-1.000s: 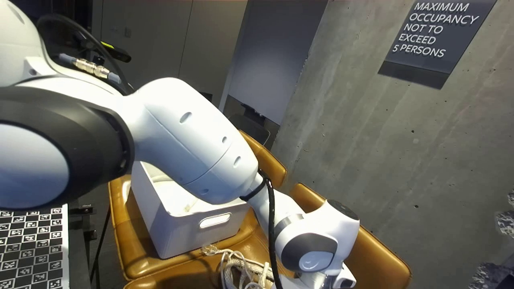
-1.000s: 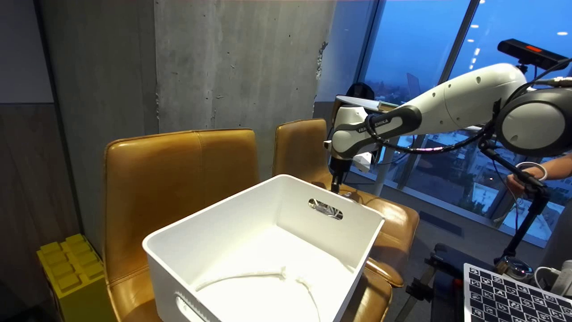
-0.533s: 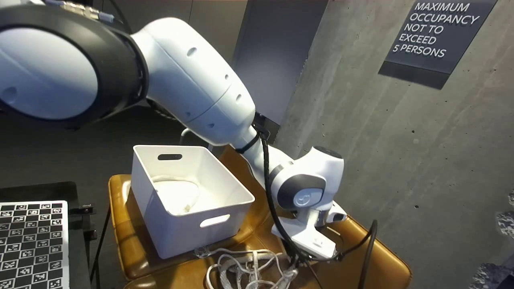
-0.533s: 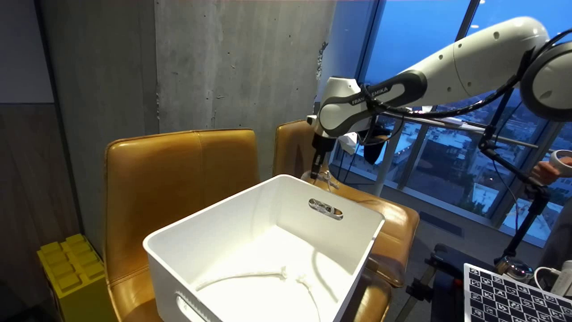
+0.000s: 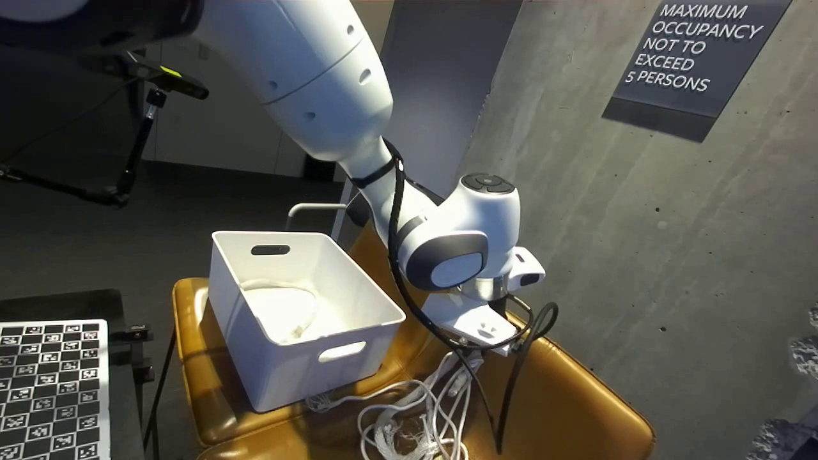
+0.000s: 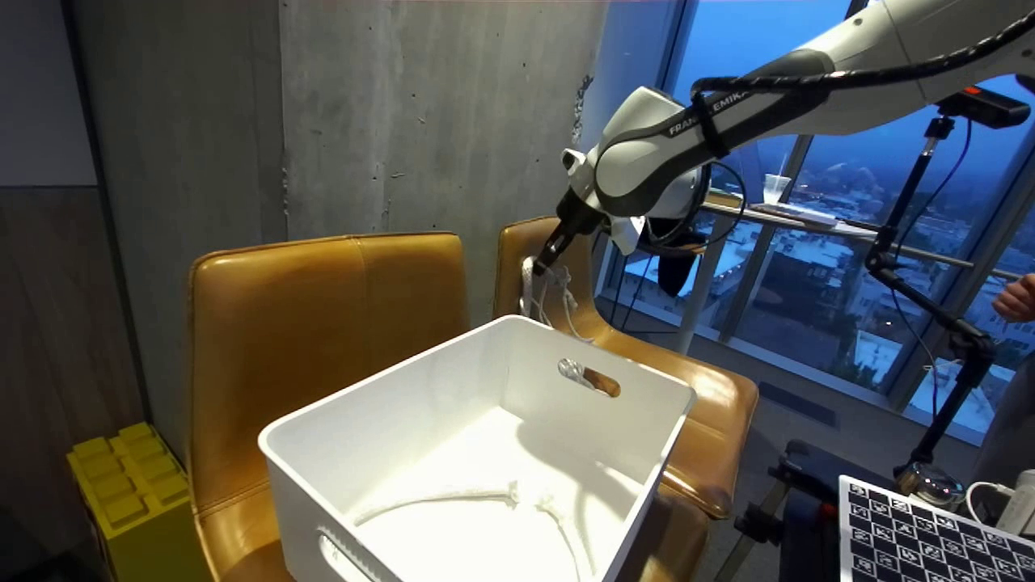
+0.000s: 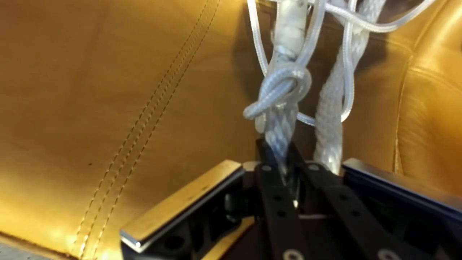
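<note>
Over the last second I've come up and tipped the wrist, and the white rope [image 7: 279,126] came along: in both exterior views strands now hang from my jaws, where the tangle sat lower by the seat before. Jaws are clamped on one thick braid of it. Location: in front of the backrest of a leather chair [image 5: 562,409], outside the white box [image 5: 307,377] and near it. The wispy end [image 5: 319,402] hasn't followed; it lies at the foot of the box. My read: grip took the load, lift only partial. Can't tell if the lower coil hangs free or rests on the seat. Counts: 1 pair of jaws, 1 tangle. Close in, 2 thick braids: the held one plus a second braid [image 7: 329,122] just beside it. Thin cord [image 7: 348,72], at least 1 length, with 1 knot [image 7: 285,86] over the held braid. Can't tell if it's all one piece. White box: 1, with more rope [image 6: 453,495] on its floor, 1 or 2 lengths, unclear. Chairs: 2, the one behind my rope and a second chair [image 6: 323,307] carrying the box. Plus 1 yellow block [image 6: 141,517], 1 checkered board [image 5: 54,390], 1 wall sign [image 5: 696,51].
</note>
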### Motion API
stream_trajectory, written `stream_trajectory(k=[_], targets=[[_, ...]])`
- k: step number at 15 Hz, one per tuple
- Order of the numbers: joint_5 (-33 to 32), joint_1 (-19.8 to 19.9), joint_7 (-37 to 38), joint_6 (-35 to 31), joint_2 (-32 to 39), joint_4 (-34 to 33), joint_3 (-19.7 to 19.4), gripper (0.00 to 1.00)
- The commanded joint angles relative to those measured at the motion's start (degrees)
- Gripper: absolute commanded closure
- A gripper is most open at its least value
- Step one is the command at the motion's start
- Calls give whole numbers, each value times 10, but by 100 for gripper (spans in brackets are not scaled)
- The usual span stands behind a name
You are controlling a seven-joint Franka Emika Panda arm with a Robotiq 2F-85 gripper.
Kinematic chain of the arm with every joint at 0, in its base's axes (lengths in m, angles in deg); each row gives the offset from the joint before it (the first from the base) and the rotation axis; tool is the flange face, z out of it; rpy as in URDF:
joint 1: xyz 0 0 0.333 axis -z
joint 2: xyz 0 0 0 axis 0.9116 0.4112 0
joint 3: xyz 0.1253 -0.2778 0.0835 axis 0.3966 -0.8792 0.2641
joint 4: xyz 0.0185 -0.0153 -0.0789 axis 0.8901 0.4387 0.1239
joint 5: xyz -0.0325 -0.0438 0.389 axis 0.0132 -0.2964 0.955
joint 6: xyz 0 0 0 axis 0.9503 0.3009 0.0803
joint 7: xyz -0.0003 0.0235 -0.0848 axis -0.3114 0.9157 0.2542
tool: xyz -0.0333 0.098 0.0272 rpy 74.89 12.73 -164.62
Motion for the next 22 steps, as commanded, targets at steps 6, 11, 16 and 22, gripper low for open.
stream_trajectory(k=[6,11,16,22], targets=[[122,266,-73,-206,-149,298,283,97],[215,476,-155,-187,-199,418,467,97],[190,662,-147,-161,-195,423,608,97],[121,720,-73,-207,-180,439,712,97]])
